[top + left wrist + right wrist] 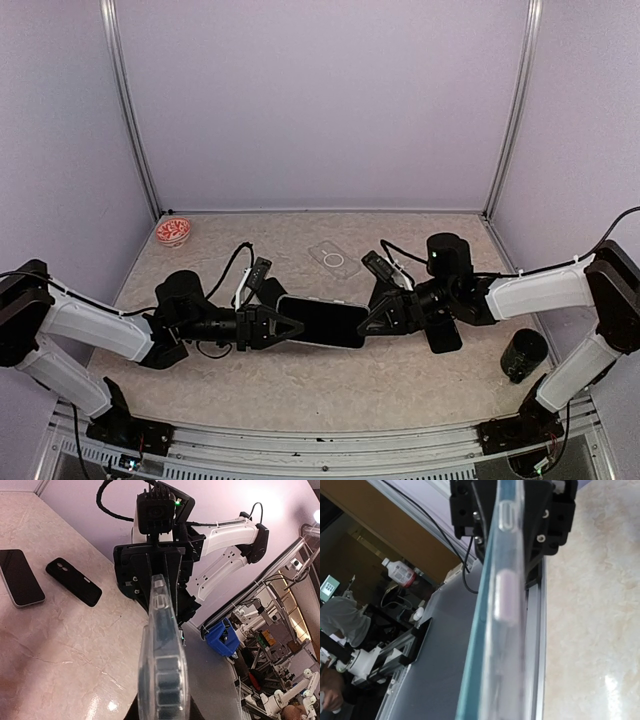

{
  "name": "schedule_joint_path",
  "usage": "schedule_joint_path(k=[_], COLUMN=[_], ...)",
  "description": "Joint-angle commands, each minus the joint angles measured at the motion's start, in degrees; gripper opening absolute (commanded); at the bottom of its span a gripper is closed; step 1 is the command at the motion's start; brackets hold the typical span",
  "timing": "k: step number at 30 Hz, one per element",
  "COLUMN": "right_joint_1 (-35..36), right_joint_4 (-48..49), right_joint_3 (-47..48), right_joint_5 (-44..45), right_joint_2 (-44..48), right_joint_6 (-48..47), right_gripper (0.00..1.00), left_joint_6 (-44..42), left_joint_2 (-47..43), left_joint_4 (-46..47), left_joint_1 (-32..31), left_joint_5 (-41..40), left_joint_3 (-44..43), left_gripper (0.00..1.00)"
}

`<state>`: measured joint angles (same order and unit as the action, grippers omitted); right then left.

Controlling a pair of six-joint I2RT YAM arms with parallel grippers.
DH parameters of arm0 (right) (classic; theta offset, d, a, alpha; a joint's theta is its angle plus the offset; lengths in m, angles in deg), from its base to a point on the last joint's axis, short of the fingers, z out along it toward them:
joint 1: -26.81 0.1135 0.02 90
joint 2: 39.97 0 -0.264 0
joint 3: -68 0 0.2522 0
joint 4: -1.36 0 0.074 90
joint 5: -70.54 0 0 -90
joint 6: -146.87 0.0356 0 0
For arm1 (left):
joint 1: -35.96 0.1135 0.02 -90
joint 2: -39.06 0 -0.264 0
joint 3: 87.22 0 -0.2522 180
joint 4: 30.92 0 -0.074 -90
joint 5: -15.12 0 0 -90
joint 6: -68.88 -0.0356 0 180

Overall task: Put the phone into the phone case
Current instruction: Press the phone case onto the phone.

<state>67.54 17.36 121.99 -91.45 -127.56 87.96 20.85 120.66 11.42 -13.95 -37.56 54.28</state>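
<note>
A dark phone (320, 322) hangs level above the table between my two arms, with a clear phone case (162, 645) wrapped round its edge. My left gripper (292, 327) is shut on its left end. My right gripper (368, 322) is shut on its right end. In the left wrist view the cased edge runs up from my jaws to the right gripper's black fingers (131, 572), which clamp both faces. In the right wrist view the teal phone edge and the clear case rim (502, 605) run up to the left gripper (512, 510). Both wrist views hide their own fingertips behind the phone.
A second clear case (333, 259) lies on the table behind the held phone. Another phone (20, 577) and a black case (74, 581) lie flat near the right arm. A red-patterned bowl (173, 232) sits back left, a dark cup (523, 354) at the right.
</note>
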Motion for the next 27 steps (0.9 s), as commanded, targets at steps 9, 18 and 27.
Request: schedule_joint_path(k=[9, 18, 27], right_joint_1=[2.1, 2.2, 2.0], right_joint_4=[-10.0, -15.6, -16.7], right_joint_3=[4.0, 4.9, 5.0], right_joint_5=[3.8, 7.6, 8.9], right_joint_2=[1.2, 1.3, 1.1], right_joint_6=[-5.5, -8.4, -9.0], right_gripper=[0.00, 0.00, 0.00], left_joint_6=[-2.4, -3.5, -3.6], left_joint_2=[1.9, 1.3, 1.3], left_joint_4=[-2.7, -4.1, -4.2], left_joint_1=[0.4, 0.4, 0.4], left_joint_5=[-5.4, -6.0, -5.9], left_joint_3=[-1.1, -1.3, -1.3], left_gripper=[0.42, 0.25, 0.04])
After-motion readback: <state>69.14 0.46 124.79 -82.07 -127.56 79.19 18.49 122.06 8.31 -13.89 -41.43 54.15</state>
